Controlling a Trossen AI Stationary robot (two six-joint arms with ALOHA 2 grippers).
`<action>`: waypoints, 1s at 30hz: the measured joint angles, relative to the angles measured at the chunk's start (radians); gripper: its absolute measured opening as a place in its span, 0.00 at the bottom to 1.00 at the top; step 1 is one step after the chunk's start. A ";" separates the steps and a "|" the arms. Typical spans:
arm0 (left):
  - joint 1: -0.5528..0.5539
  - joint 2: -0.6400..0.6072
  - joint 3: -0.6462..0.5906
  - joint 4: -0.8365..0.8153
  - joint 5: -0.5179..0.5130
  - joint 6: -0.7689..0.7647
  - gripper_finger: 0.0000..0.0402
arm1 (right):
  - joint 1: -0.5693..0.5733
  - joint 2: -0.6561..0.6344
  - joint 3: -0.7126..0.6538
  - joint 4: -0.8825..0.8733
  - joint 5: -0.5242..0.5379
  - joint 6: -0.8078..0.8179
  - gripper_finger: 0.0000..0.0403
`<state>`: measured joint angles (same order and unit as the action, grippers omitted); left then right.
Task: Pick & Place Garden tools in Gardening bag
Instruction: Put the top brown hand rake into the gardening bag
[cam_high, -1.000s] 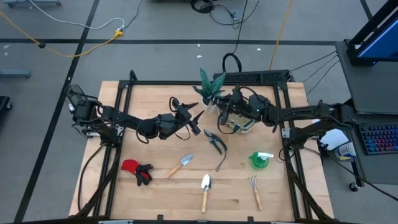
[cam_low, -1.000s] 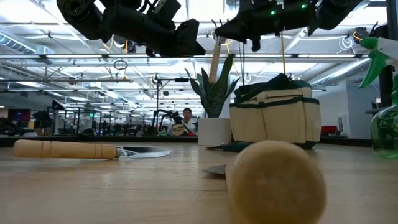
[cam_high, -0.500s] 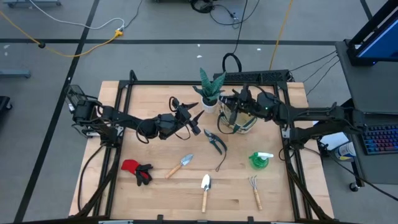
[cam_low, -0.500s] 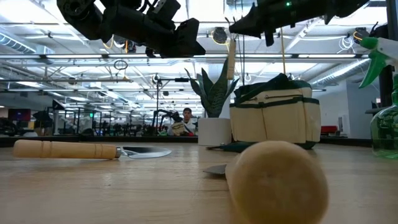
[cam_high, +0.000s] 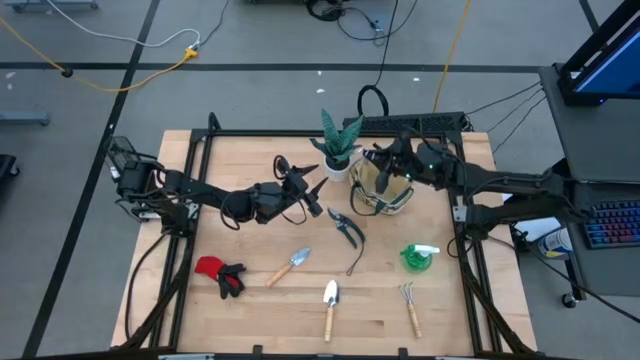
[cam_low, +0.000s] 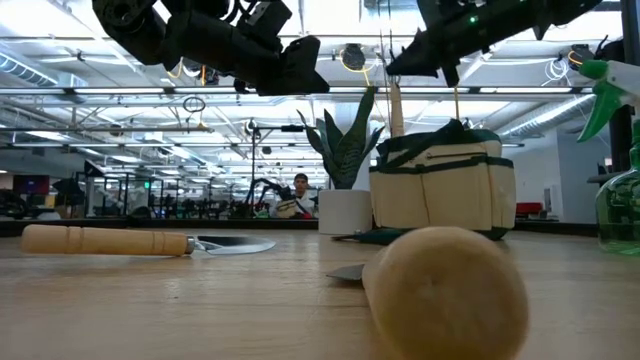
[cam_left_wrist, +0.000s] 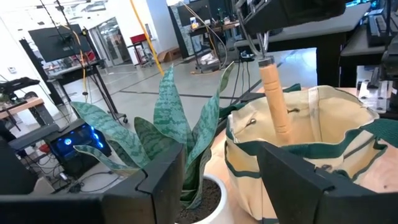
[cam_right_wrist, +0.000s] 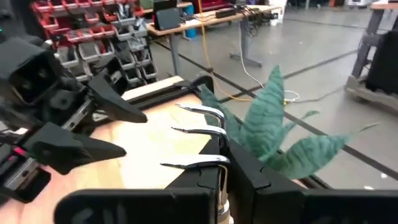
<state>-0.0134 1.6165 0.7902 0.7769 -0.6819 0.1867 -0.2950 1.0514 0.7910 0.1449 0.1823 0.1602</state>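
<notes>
Left hand (cam_high: 318, 186) hangs half open over the bench (cam_high: 250, 300), just left of the plant (cam_high: 338, 140). Right hand (cam_high: 383, 160) grips a wooden-handled rake (cam_left_wrist: 273, 102) by its prongs, handle dipping into the bag (cam_high: 390, 200).

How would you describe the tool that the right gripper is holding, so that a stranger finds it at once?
Start at the beige bag at the back of the table, right of the potted plant. The right gripper, shut, holds a hand rake upright above the bag's opening, wooden handle down. It is the only tool in the air; the others lie flat on the table.
</notes>
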 joint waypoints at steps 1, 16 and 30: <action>0.000 0.000 0.000 0.000 0.000 0.005 0.52 | -0.005 -0.003 0.000 -0.009 0.000 0.000 0.01; 0.018 0.000 0.000 -0.018 -0.009 0.014 0.52 | -0.061 -0.031 0.000 -0.213 -0.001 0.064 0.01; 0.019 0.000 0.000 -0.018 -0.009 0.010 0.52 | -0.091 -0.003 0.000 -0.366 -0.003 0.099 0.01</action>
<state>0.0055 1.6165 0.7902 0.7592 -0.6904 0.1970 -0.3859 1.0481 0.7914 -0.2209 0.1791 0.2592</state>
